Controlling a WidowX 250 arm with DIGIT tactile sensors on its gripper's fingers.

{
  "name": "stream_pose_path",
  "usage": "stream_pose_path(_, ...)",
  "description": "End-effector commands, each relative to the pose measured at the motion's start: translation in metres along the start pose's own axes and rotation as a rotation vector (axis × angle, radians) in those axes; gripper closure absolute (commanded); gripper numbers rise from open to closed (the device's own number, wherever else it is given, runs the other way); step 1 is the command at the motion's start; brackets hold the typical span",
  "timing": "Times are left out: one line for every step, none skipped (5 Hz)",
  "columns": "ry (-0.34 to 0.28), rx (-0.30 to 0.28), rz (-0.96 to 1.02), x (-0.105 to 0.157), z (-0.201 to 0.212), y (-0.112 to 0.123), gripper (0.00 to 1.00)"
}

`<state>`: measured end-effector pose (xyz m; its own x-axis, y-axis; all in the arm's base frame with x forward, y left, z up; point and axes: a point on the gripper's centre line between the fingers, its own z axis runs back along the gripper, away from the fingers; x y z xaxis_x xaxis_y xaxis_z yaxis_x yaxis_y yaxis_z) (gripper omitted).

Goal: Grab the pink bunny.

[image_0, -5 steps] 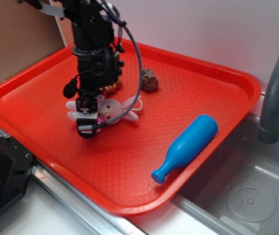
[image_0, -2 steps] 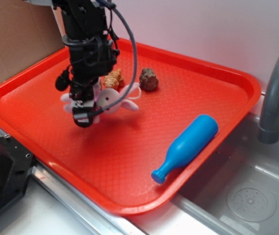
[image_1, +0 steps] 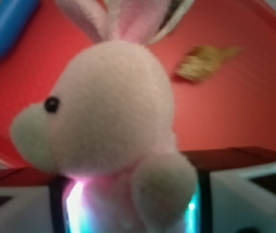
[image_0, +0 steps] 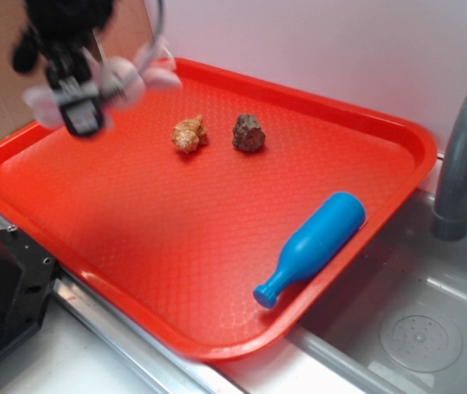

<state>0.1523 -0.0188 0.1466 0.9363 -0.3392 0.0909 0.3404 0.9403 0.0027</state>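
A red plastic tray [image_0: 217,271] with a fine waffle texture fills most of the exterior view. It rests on a pale counter with a metal strip along its near edge. Brown cardboard [image_0: 3,90] stands at the 10 o'clock corner, and a plain white wall runs behind. At 3 to 5 o'clock lies a steel sink [image_0: 414,328] with a round drain, and a grey faucet [image_0: 463,156] curves up at the right edge.

Starting at the left, the gripper [image_0: 81,111] hangs above the tray's 10 o'clock corner, motion-blurred, its dark body running off the top of the frame. Its fingers are pinched on the pink bunny [image_0: 126,75], which is lifted clear of the tray surface; pale fuzzy limbs stick out to both sides of the fingers. In the wrist view the pink bunny [image_1: 113,126] fills the frame, head in profile with one dark bead eye, ears pointing to 12 o'clock, body squeezed between the pale finger pads [image_1: 254,194] at the bottom.

Further right, toward 12 o'clock on the tray, lies a tan spiral seashell [image_0: 189,134], and just beside it, apart, a dark brown lumpy rock [image_0: 249,133]. Both lie well apart from the gripper. At 4 o'clock a blue plastic bottle [image_0: 311,246] lies on its side near the tray's right rim, neck pointing to 7 o'clock. Nothing lies between the gripper and these things.
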Motion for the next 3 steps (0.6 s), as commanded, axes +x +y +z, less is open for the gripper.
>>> stream_pose_path(-0.041, 0.087, 0.486, 0.0032, 0.0536, -0.0058, 1.00)
stream_pose_path(-0.040, 0.063, 0.540, 0.0040, 0.0577, 0.0004, 1.00)
stream_pose_path(-0.032, 0.062, 0.543, 0.0044, 0.0545, 0.0027, 1.00)
